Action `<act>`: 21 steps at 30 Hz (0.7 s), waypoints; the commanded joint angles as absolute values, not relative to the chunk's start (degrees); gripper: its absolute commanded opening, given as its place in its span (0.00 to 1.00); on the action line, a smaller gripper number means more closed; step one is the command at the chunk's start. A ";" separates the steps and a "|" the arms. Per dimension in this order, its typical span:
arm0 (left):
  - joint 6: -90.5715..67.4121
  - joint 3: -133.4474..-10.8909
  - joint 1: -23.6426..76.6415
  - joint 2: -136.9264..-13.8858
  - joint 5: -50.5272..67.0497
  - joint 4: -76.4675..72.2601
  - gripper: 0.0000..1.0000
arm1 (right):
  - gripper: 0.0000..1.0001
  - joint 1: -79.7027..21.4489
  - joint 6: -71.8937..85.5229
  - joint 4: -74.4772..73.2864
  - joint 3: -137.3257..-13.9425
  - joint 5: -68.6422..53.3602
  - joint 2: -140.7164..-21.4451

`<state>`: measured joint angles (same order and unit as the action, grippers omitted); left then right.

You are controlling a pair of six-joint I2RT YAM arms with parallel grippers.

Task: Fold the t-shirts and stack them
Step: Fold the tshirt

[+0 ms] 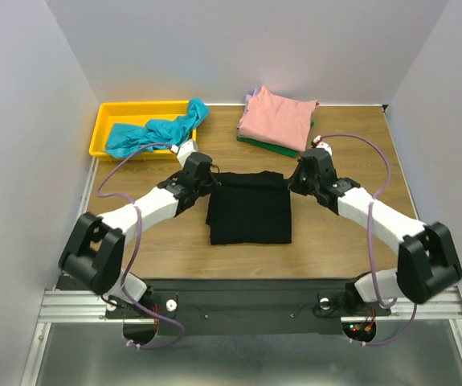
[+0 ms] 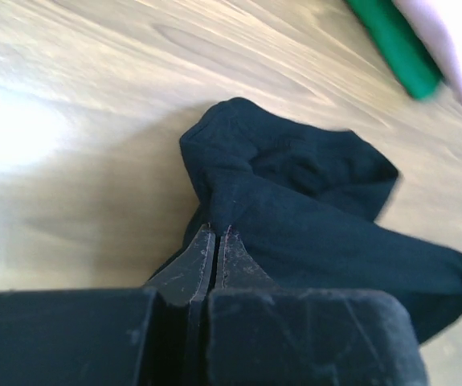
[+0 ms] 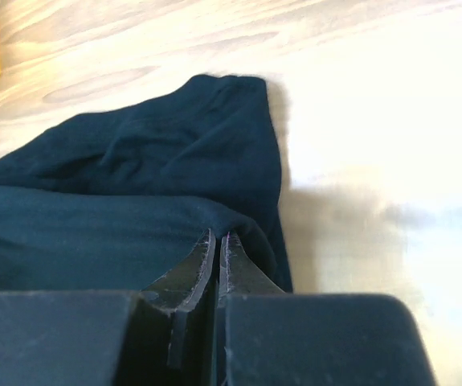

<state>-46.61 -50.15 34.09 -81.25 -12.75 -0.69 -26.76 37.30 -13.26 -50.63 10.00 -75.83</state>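
Spilling a crumpled teal t-shirt [image 1: 154, 129] over the rim of a hard yellow plastic bin [image 1: 106, 121] at far left. Clenching the left gripper [image 2: 214, 229] on the black t-shirt [image 1: 251, 211], at its far left corner, puckering soft matte cloth. Lying as a flat folded rectangle mid-way across the smooth wood-grain table [image 1: 335, 241]. Clenching the right gripper [image 3: 217, 235] on the far right corner. Resting at the back right, a folded salmon-pink t-shirt [image 1: 277, 117] over a green t-shirt [image 1: 267, 147].
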 commanded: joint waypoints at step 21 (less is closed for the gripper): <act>-45.60 -48.03 27.33 -74.03 -15.29 -0.09 0.98 | 1.00 -24.17 26.90 -2.81 -46.94 -4.75 -80.25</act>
